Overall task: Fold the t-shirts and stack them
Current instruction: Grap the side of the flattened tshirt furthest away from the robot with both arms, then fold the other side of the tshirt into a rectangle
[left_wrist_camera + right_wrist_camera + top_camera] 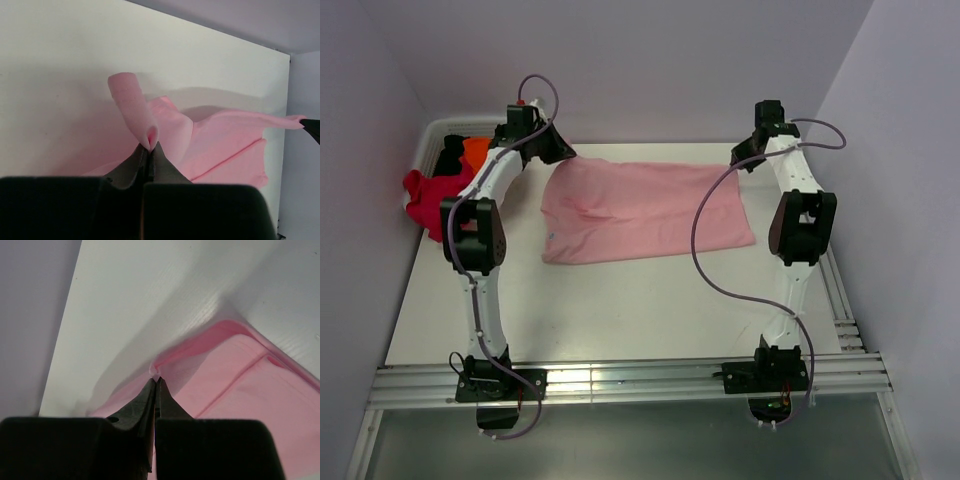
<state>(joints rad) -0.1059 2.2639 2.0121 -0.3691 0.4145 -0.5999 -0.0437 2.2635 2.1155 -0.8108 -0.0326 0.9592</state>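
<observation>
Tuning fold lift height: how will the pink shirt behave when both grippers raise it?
Probably very floppy: the pink shirt curls limply above the pinch of the left gripper, so expect sag between grips. Likely light: the right gripper holds it by a tiny edge pinch. May bunch when dragged; it lies wrinkled on the table.

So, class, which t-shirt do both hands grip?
The light pink t-shirt, spread mid-table; the crimson, orange and black ones sit bunched at the far-left corner.

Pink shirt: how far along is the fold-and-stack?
Done: nothing stacked yet; the pink shirt lies spread on the table. In hand: left jaws and right jaws shut on its far corners. Left: finish this fold, then the crimson shirt, orange shirt and black shirt heaped far left.
</observation>
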